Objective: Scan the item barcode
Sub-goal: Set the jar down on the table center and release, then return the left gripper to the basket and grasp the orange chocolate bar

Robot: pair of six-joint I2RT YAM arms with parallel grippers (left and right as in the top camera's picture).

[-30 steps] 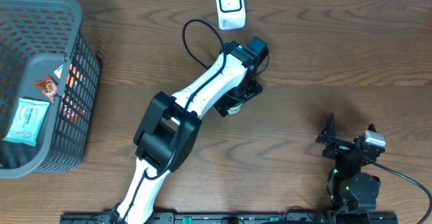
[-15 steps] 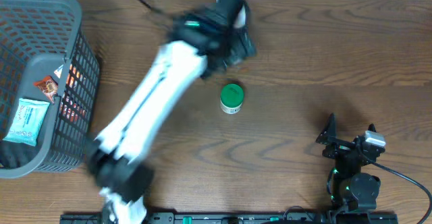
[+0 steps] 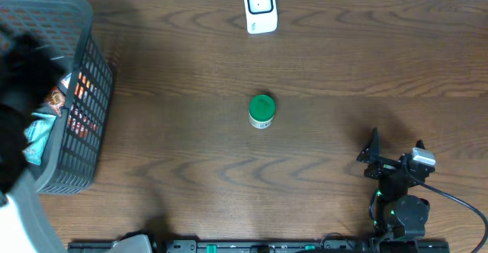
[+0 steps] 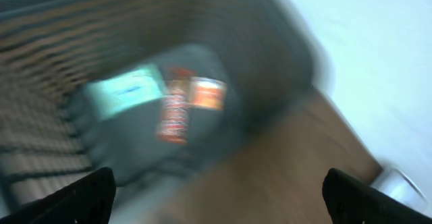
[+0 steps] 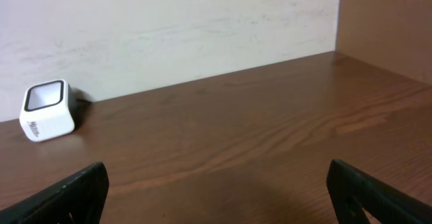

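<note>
A small green-lidded jar (image 3: 261,111) stands alone in the middle of the table. The white barcode scanner (image 3: 260,8) sits at the far edge; in the right wrist view the scanner (image 5: 47,109) is at the left by the wall. My left arm (image 3: 17,85) is a dark blur over the grey basket (image 3: 46,13). The left gripper (image 4: 219,200) is open and empty, looking down on a teal packet (image 4: 125,89) and red-orange packets (image 4: 179,113) in the basket. The right gripper (image 3: 395,149) rests open near the front right, nothing between its fingers (image 5: 74,193).
The grey mesh basket wall (image 3: 88,116) takes up the table's left end and holds a teal packet (image 3: 34,135) and snack packets (image 3: 55,97). A pale wall runs behind the scanner. A wooden side panel (image 5: 385,21) stands to the right.
My left arm swung from the middle of the table to the left over the basket, leaving the green-lidded jar standing uncovered. The right arm has not moved.
</note>
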